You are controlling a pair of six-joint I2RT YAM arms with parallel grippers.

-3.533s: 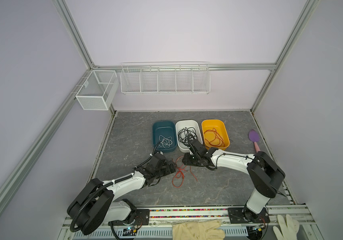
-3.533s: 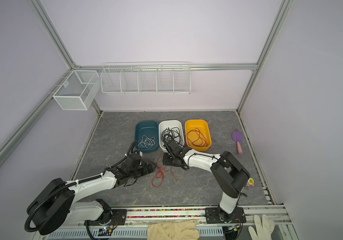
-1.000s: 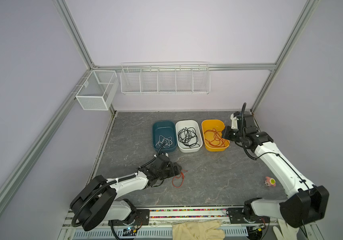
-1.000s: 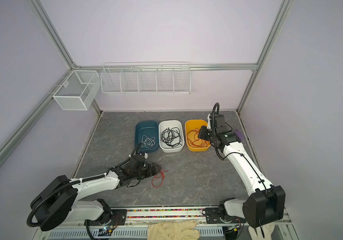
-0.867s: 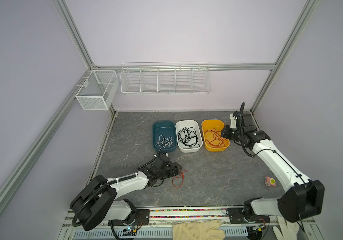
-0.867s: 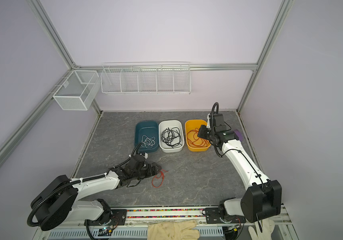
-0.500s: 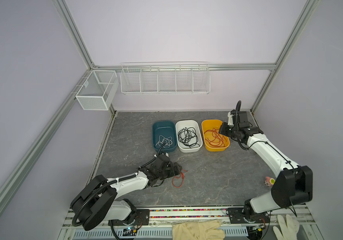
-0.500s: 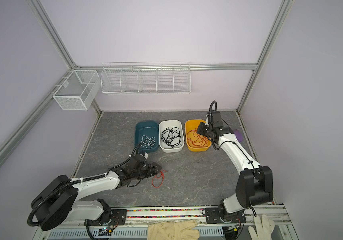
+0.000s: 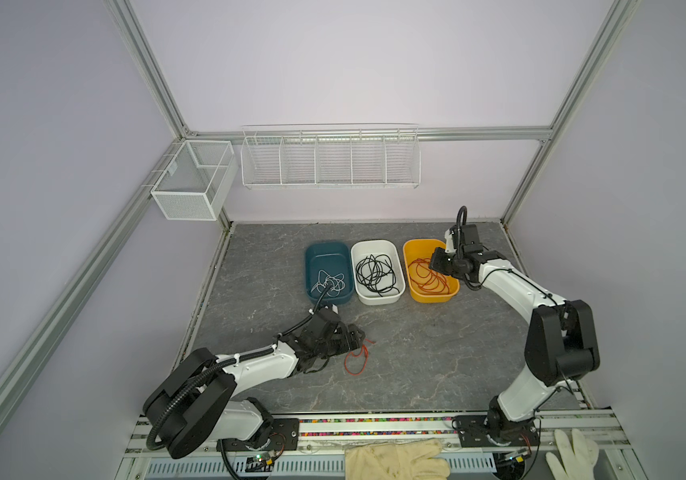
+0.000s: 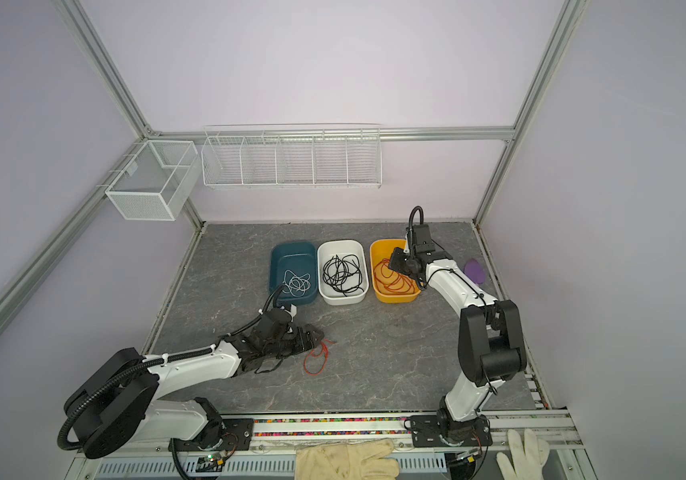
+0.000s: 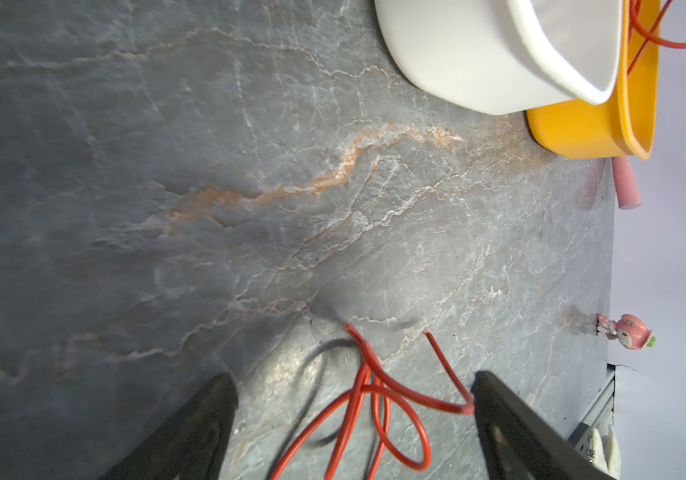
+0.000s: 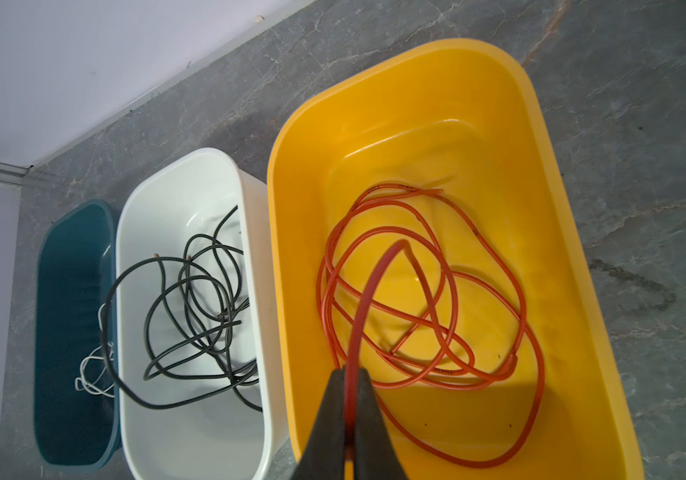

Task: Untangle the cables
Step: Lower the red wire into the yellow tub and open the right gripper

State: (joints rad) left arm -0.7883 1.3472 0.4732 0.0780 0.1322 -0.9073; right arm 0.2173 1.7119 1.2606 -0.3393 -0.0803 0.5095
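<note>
Quick rundown: in both top views three bins sit in a row at the far side of the table [image 9: 416,365], with the teal bin [image 9: 326,247] at about 11 o'clock from the table's middle, the white bin [image 9: 374,243] at 12 and the yellow bin [image 9: 409,249] at 1. The white cable [image 9: 328,284] is curled up in the teal one, the black cables [image 9: 375,274] are in the white one, and the red cables [image 9: 428,280] are looped in the yellow one. The right gripper [image 12: 347,370] hangs over the yellow bin with its jaws pinched tight on a red strand [image 12: 374,282] that arcs down into that pile. Down around 6 o'clock of the table's middle there's a loose red cable [image 9: 355,359] lying flat on the slate. The left gripper [image 11: 351,386] is low over it with its jaws spread wide. It's straddling the strands, not clamping anything, though one loop touches the inner face of a finger.
</note>
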